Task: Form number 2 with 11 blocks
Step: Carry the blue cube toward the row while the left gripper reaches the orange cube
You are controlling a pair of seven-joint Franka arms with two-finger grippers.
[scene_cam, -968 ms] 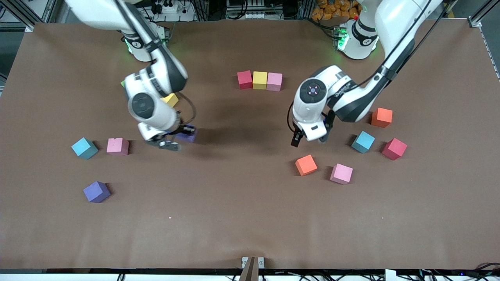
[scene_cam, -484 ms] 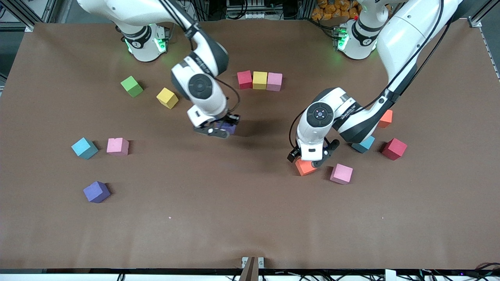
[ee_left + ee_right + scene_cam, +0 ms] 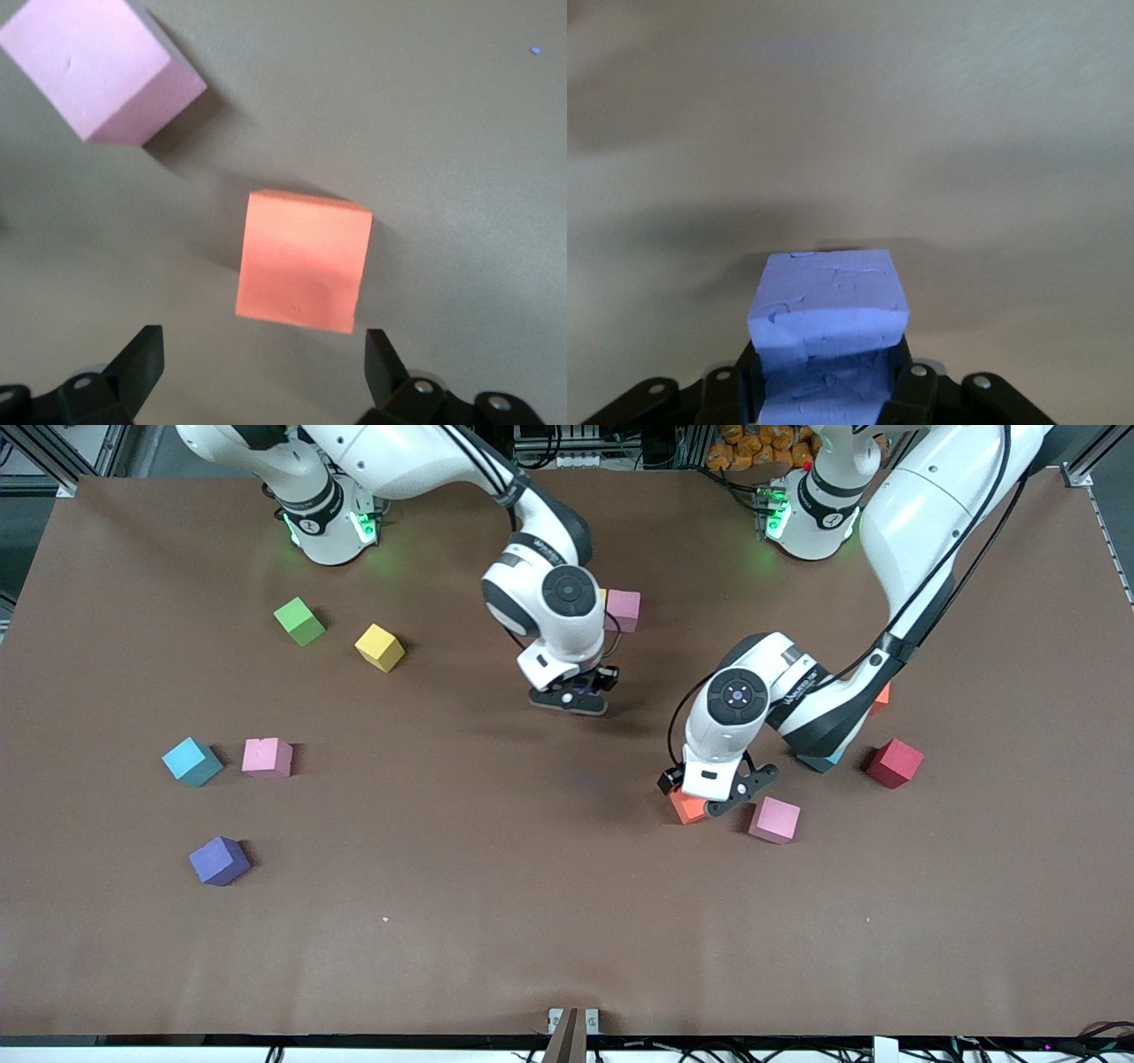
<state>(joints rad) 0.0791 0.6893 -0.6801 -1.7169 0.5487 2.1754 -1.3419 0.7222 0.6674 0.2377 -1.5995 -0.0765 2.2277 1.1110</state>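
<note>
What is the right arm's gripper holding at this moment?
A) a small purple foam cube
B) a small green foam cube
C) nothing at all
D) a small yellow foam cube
A: the right wrist view shows the right gripper shut on a small purple foam cube, carried above the brown table.

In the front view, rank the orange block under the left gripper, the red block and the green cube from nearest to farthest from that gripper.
From the left gripper:
1. Orange block, right under its open fingers.
2. Red block, toward the left arm's end of the table.
3. Green cube, toward the right arm's end, by far the farthest.
</note>
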